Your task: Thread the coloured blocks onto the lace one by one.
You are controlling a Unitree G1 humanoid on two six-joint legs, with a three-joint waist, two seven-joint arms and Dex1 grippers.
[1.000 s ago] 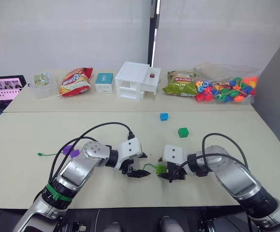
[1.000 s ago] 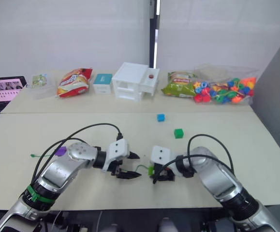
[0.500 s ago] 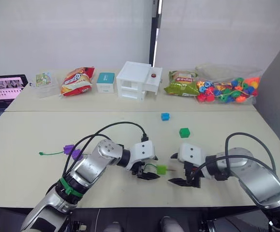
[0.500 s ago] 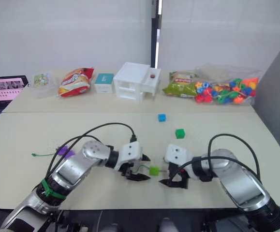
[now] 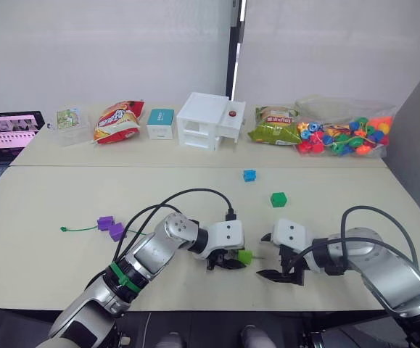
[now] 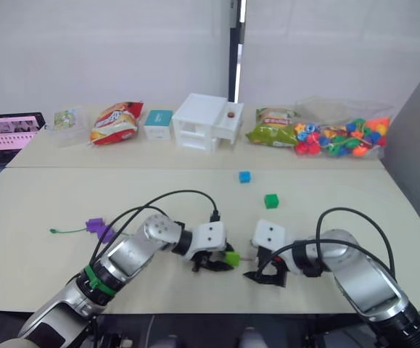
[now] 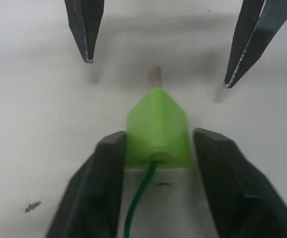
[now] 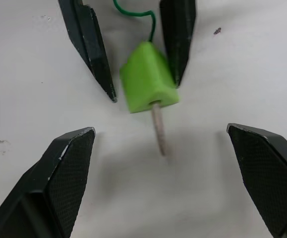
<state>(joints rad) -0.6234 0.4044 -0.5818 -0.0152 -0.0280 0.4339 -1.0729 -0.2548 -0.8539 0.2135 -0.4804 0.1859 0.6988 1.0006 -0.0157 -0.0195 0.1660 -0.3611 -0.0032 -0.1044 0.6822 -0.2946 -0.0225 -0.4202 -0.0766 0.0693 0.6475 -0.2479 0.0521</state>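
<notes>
Green light block clamped in left hand; lace tip pokes out toward right hand at 3 o'clock, fingers spread, nearest.

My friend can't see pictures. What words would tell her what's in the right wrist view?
A light green block sits on a pale table, with the lace's stiff tip poking out of it. The left gripper has a finger on each side of it, and the right gripper waits wide open.
</notes>
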